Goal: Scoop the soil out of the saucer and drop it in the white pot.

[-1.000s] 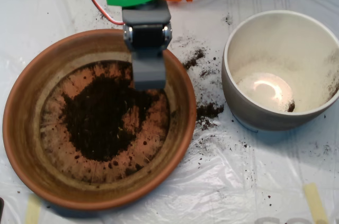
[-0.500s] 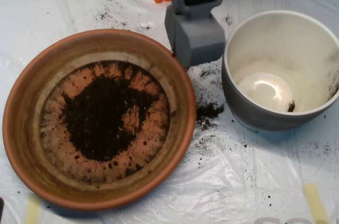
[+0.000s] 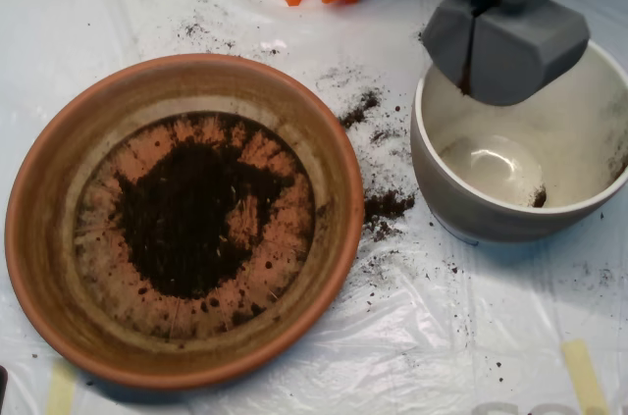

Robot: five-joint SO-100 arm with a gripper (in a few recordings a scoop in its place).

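The soil lies mostly as a dark patch in the middle of the saucer, which sits at about nine o'clock in the view, with loose scatter on the plastic-covered worktop between the saucer and the white pot. The pot stands at three o'clock, nearly bare inside apart from a small dark clump at its lower right wall. The tool hangs over the pot's upper left part at about one o'clock, its two grey shells pressed together along a thin seam; dark soil shows along the seam. The risk from here is a release too near the rim: the tool sits partly over the pot's edge, so opening now would likely send crumbs down the outer wall onto the worktop, adding to the spill already there. Half a second ago the tool stood between saucer and pot, near twelve o'clock; it has since swung right to hover above the pot, while the soil patch in the saucer looks unchanged.
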